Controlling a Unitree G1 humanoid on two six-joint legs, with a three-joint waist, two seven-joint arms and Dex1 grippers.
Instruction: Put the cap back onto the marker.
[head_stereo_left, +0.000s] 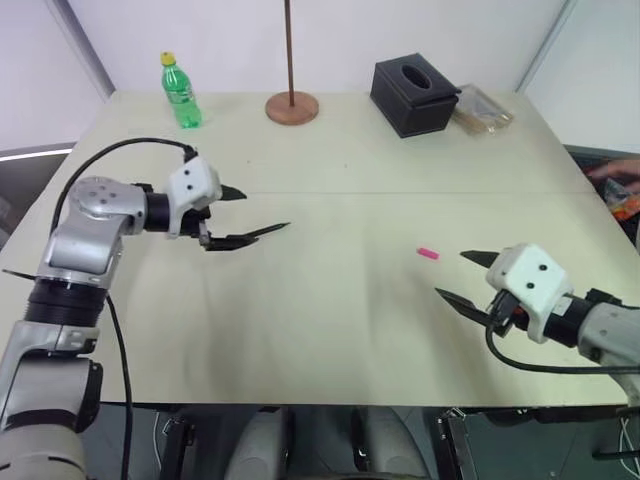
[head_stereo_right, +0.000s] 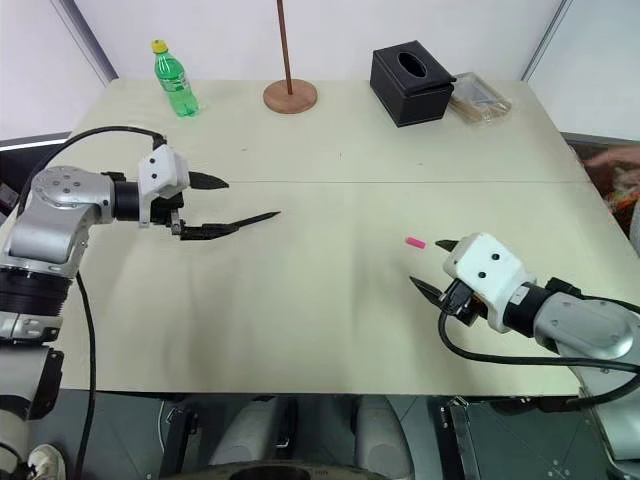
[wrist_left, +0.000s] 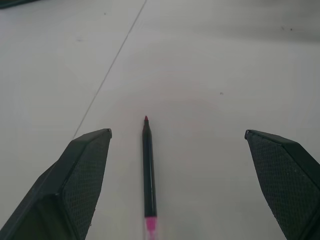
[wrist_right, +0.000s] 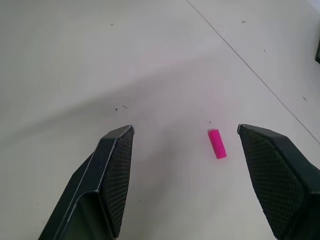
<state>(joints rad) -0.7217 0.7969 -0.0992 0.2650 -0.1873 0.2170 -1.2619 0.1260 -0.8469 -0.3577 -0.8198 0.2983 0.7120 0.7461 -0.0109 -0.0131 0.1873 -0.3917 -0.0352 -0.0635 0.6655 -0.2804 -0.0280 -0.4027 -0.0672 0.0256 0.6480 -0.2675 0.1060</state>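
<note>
The pale beige table (head_stereo_left: 330, 300) carries all the items. The left pincer (head_stereo_left: 262, 212) hovers over the table's left half with its two black fingers spread wide, gripping nothing. In the left wrist view, the slim dark marker (wrist_left: 148, 175), pink at one end and with its pointed tip exposed, lies on the table between the spread fingers without touching either.

The right pincer (head_stereo_left: 457, 276) sits low over the table's right half, its fingers also spread and empty. The tiny bright pink plastic cylindrical cap (wrist_right: 217, 143) lies flat on the table just ahead of this pincer, nearer one finger, apart from both.

Along the far edge stand a green plastic bottle (head_stereo_left: 180, 91), a round wooden stand base (head_stereo_left: 292, 106) and a black tissue box (head_stereo_left: 414, 96).
</note>
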